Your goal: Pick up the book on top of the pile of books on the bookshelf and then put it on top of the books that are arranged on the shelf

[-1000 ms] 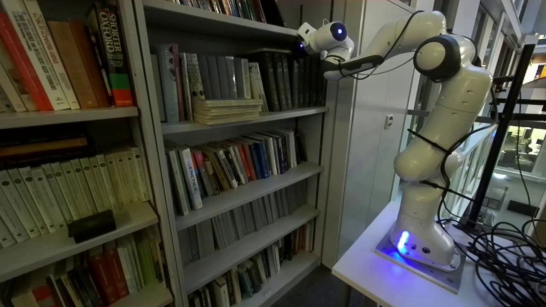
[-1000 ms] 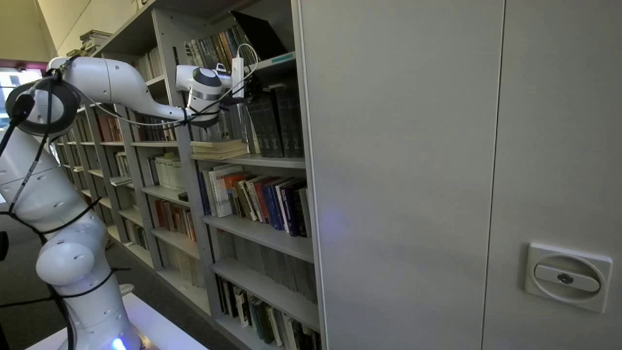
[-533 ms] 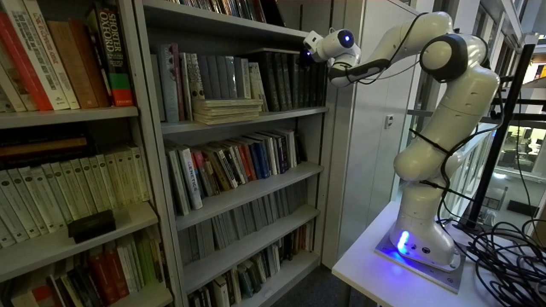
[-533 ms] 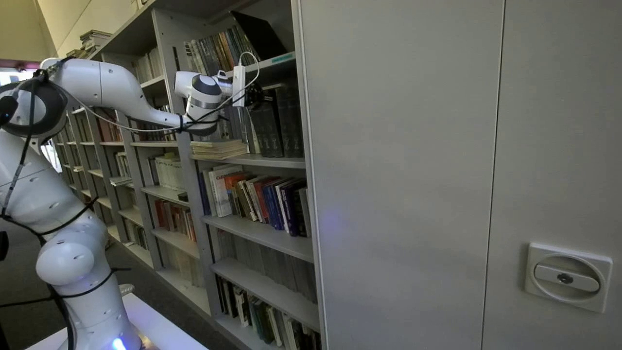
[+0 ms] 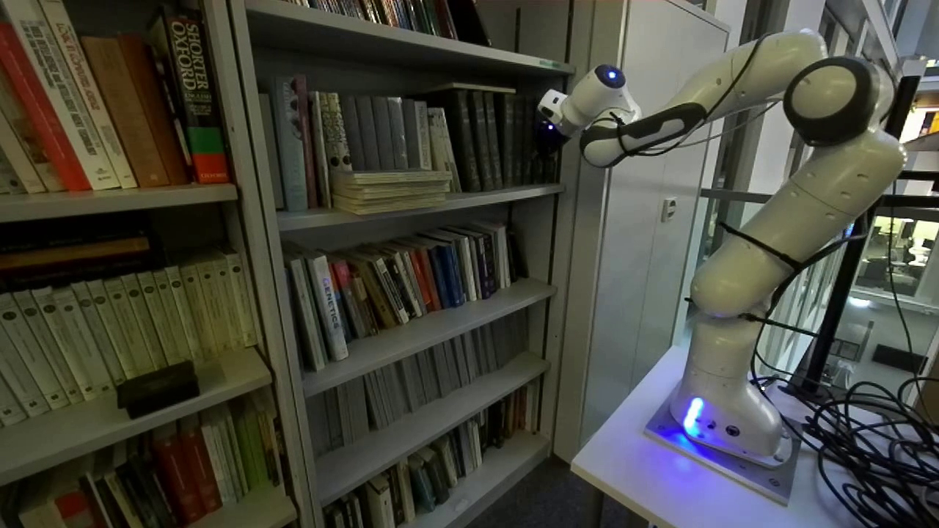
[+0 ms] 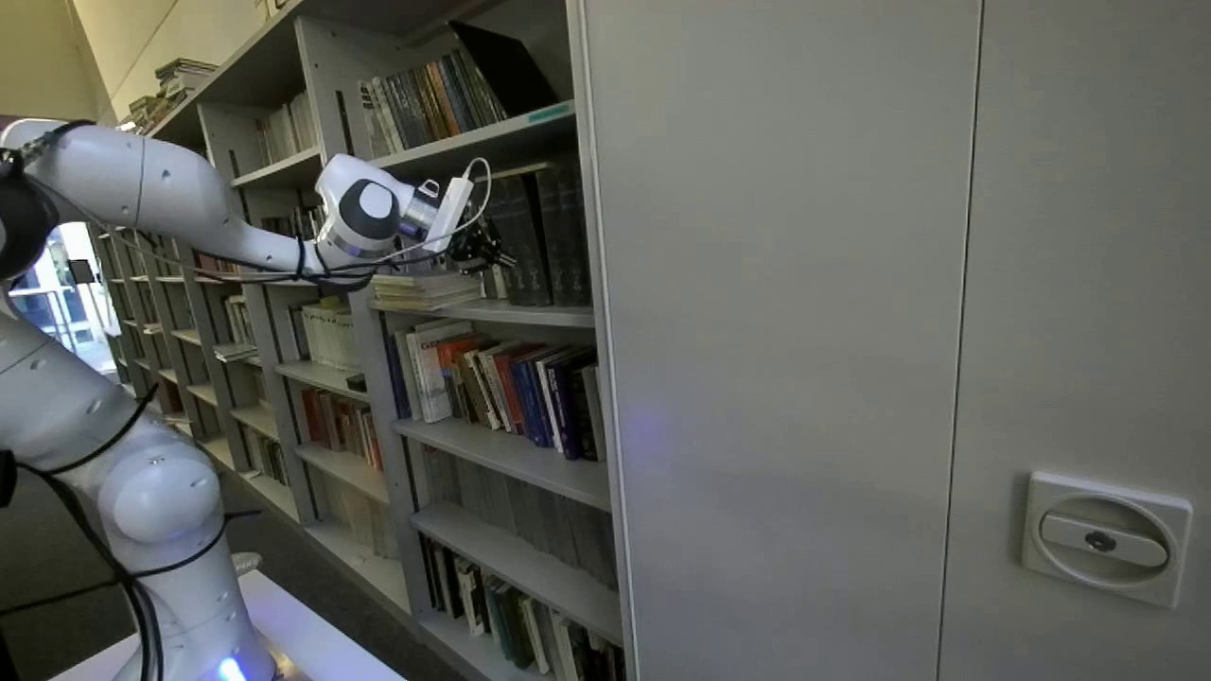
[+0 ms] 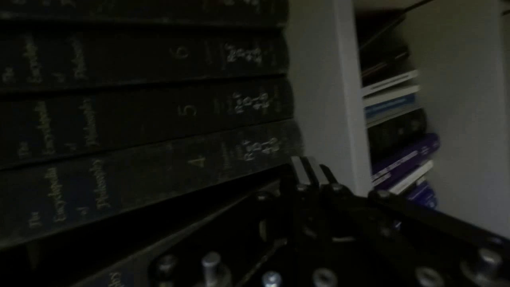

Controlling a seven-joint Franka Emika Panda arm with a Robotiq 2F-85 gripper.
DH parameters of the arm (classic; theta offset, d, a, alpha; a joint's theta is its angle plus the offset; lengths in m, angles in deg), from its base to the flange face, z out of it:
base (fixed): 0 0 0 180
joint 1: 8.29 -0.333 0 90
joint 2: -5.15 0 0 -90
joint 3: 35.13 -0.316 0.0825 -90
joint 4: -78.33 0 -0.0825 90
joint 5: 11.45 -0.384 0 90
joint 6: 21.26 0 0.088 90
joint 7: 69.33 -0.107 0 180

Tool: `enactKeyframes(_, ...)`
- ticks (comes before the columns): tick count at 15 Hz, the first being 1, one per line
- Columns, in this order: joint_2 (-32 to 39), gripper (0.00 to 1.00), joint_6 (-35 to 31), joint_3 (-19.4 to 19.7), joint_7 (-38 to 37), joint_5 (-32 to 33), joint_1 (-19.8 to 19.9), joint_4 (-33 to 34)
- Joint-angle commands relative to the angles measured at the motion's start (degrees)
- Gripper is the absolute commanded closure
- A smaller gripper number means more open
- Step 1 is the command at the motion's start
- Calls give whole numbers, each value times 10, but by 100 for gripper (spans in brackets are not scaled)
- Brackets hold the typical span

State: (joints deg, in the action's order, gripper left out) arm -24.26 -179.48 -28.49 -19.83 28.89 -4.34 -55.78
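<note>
Here, space separates gripper [image 7: 308,170] and pile [image 5: 392,193].

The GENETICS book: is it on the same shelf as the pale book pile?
No, the GENETICS book sits one level below the pale book pile.

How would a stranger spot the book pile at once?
Find the grey bookcase, then its shelf just above the GENETICS book. The pile sits at that shelf's front; unlike the upright books behind it, it is pale tan and lies flat.
</note>
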Motion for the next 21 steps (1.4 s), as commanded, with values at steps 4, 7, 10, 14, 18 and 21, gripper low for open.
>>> enactKeyframes(4, -59, 100, 319, -48, 44, 13, 8, 71)
enactKeyframes(7, -6, 100, 436, -36, 104, -20, -25, 143)
enactKeyframes(10, 61, 100, 501, -17, 154, -67, -43, 201)
enactKeyframes(14, 118, 100, 520, 14, 221, -194, -51, 251)
enactKeyframes(18, 140, 100, 566, 34, 284, -342, -47, 291)
enactKeyframes(21, 146, 100, 636, 33, 298, -384, -38, 314)
